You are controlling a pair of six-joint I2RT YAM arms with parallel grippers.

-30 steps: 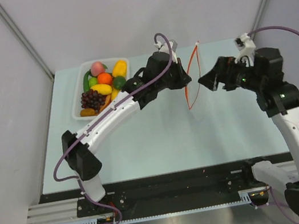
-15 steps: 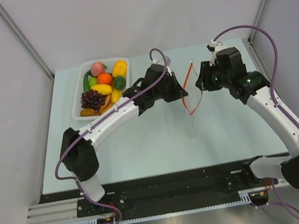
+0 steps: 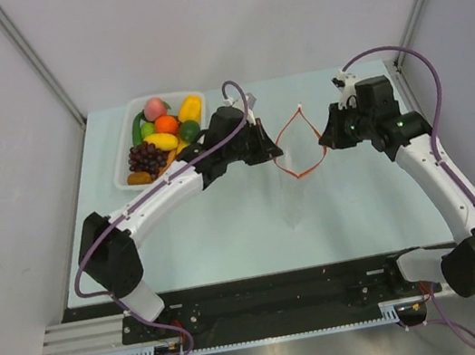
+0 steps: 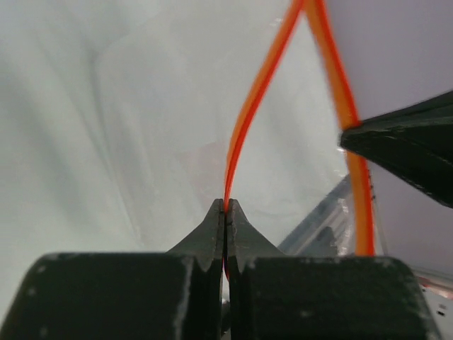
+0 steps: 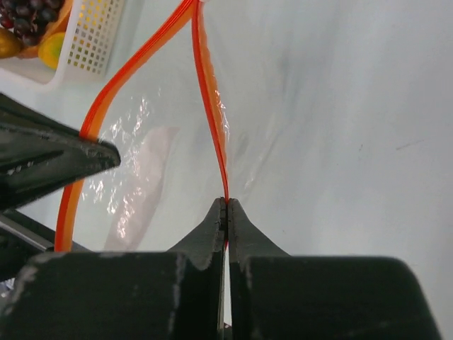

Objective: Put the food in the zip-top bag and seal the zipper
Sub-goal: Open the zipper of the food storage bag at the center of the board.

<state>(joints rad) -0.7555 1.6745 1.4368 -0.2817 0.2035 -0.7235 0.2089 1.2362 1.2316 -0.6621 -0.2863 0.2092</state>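
Left claw (image 4: 226,210) pinched tight on one zipper (image 4: 249,113) lip, right claw (image 5: 226,206) on the other. Zip-top bag (image 5: 145,173) mouth held agape above desk (image 3: 211,237), prob. for loading. Food (image 3: 163,141) sits in tray (image 3: 121,172), well apart.

Zip-top bag (image 5: 134,134) clear glossy crinkled plastic film, zipper (image 5: 210,106) smooth red-orange plastic, tray (image 5: 95,39) white perforated plastic, table (image 3: 228,225) pale smooth matt.
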